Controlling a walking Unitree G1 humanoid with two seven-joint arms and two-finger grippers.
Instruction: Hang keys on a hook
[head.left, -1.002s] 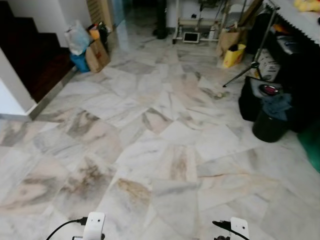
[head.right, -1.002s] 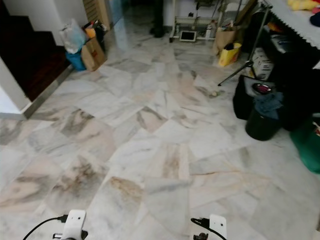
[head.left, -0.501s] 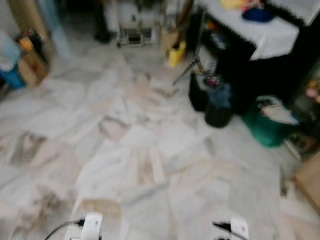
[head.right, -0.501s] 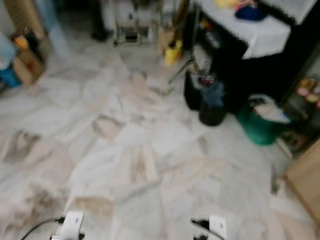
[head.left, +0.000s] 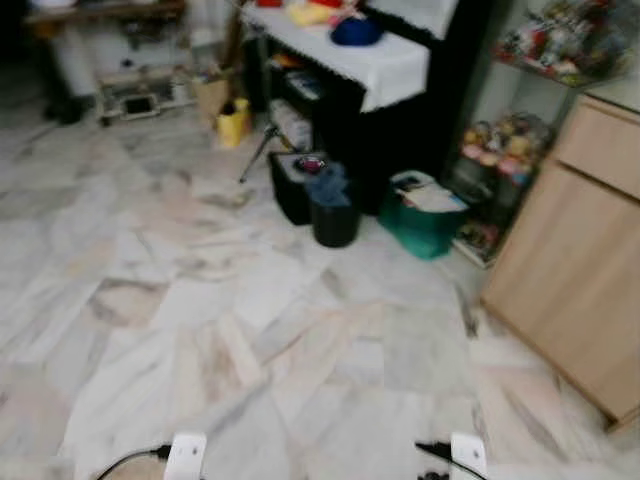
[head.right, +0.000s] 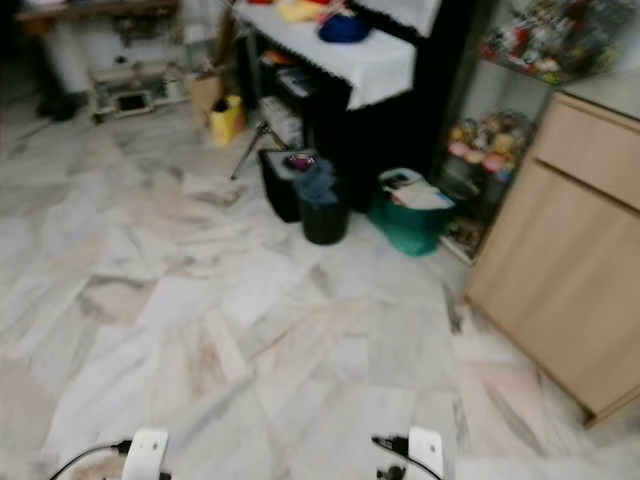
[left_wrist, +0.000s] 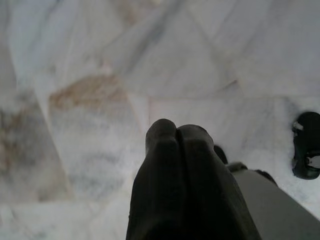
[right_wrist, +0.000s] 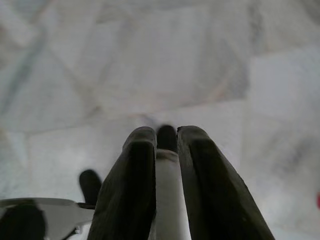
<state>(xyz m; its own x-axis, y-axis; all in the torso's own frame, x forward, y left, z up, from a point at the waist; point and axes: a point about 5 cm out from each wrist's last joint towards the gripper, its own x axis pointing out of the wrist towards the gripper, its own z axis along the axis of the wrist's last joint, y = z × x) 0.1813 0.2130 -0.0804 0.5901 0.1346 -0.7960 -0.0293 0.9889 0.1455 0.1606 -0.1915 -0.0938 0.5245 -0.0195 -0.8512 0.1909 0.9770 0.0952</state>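
At twelve o'clock you see marble floor (head.left: 250, 340), no keys or hook yet. Your left gripper (left_wrist: 176, 131) is pressed closed and holds nothing. Your right gripper (right_wrist: 165, 137) is a bit apart, empty.

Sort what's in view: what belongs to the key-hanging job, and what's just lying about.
Job:
left end effector, shut
right end effector

Lying about:
black bin
green basket
yellow bag
wooden cabinet
cloth-covered table
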